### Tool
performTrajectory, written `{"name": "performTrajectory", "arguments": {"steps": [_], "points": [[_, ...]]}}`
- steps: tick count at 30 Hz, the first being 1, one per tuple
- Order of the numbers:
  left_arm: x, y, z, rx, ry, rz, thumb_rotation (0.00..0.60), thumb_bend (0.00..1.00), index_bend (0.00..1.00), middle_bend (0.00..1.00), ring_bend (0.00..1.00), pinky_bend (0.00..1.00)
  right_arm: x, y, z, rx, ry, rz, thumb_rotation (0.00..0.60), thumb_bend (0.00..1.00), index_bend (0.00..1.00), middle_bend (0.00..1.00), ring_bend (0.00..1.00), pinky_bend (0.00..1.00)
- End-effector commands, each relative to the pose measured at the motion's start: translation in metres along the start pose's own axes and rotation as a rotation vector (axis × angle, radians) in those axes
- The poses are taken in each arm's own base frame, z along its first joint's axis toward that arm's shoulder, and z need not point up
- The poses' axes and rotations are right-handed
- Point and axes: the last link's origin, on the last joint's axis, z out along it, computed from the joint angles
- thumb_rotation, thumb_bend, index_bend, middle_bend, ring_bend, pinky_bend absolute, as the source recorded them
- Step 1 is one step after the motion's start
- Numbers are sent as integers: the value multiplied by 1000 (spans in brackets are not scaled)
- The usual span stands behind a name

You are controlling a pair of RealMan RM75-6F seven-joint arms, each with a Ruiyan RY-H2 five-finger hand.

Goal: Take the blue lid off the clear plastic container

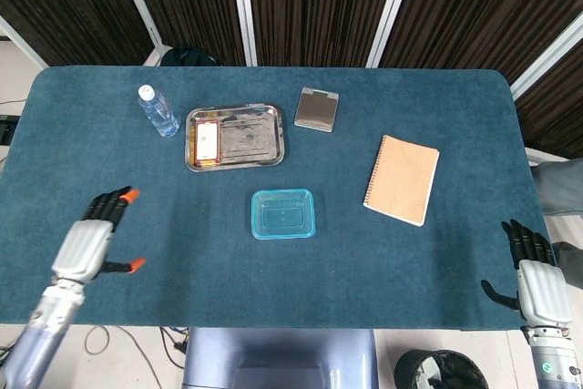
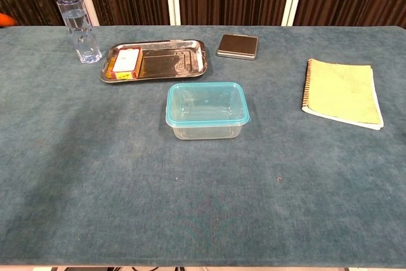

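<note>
I kept both hands empty, fingers spread; the left hand [image 1: 88, 245] hung over the table, nearer the lidded container [image 1: 283, 214]; the right hand [image 1: 538, 284] waited over its edge.

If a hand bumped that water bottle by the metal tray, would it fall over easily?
Probably yes. The water bottle stands upright, tall and narrow, so a sideways push near its white cap would likely tip it. It looks only partly filled, so it is likely light. Its round body would then probably roll across the table.
</note>
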Motion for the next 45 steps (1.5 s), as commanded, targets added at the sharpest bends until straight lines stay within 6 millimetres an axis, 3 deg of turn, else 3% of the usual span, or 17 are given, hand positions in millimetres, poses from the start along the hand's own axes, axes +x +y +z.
{"name": "performTrajectory", "arguments": {"steps": [1,10,19,26,39,45], "points": [[-15,48,35,-63,-44,-22,600,0,0,0,0,18,0,0,0,1,-3,1,600,309,0,0,0,0],[-56,117,79,-81,-133,-43,600,0,0,0,0,19,-3,0,1,-17,-17,19,600,309,0,0,0,0],[-86,162,106,-59,-164,-50,600,0,0,0,0,18,-4,0,4,-33,-24,32,600,309,0,0,0,0],[-94,180,122,-46,-139,-25,600,0,0,0,0,19,-4,2,6,-50,-30,43,600,309,0,0,0,0],[-105,196,141,-31,-159,-30,600,0,0,0,0,19,-5,2,7,-55,-37,47,600,309,0,0,0,0],[-110,201,152,-40,-154,-26,600,0,0,0,0,81,-5,2,8,-56,-39,45,600,309,0,0,0,0]]}}
